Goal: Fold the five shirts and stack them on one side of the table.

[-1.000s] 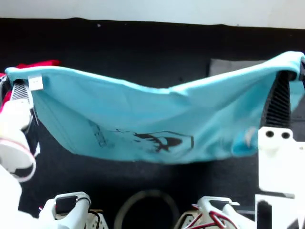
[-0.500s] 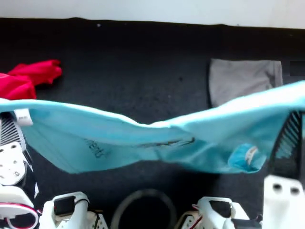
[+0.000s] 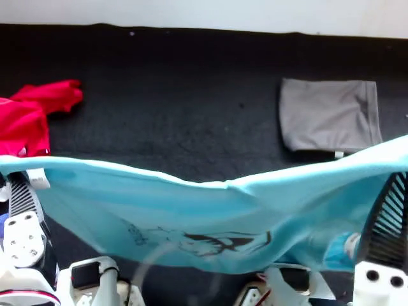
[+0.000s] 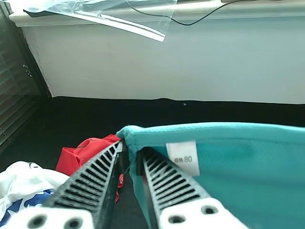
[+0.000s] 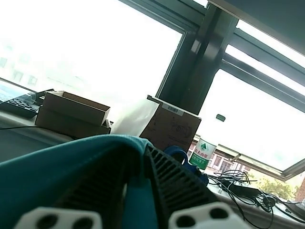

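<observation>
A light blue shirt (image 3: 204, 213) with a dark print hangs stretched in the air between both arms, sagging in the middle near the table's front. My left gripper (image 4: 127, 151) is shut on one corner of the blue shirt (image 4: 228, 167), beside its white label (image 4: 182, 157). My right gripper (image 5: 143, 157) is shut on the other corner of the blue shirt (image 5: 52, 167), raised high. In the high view the left gripper (image 3: 16, 185) is at the left edge and the right gripper (image 3: 398, 182) at the right edge. A folded grey shirt (image 3: 329, 115) lies at the back right.
A crumpled red shirt (image 3: 32, 115) lies at the table's left side, also in the left wrist view as the red shirt (image 4: 86, 152). A white and blue garment (image 4: 21, 191) lies near it. The black table (image 3: 178, 95) has free room in its middle and back.
Both arms have carried the blue shirt toward the table's front and lower in the picture. The grey shirt and the red shirt, partly covered before, now lie in full sight.
</observation>
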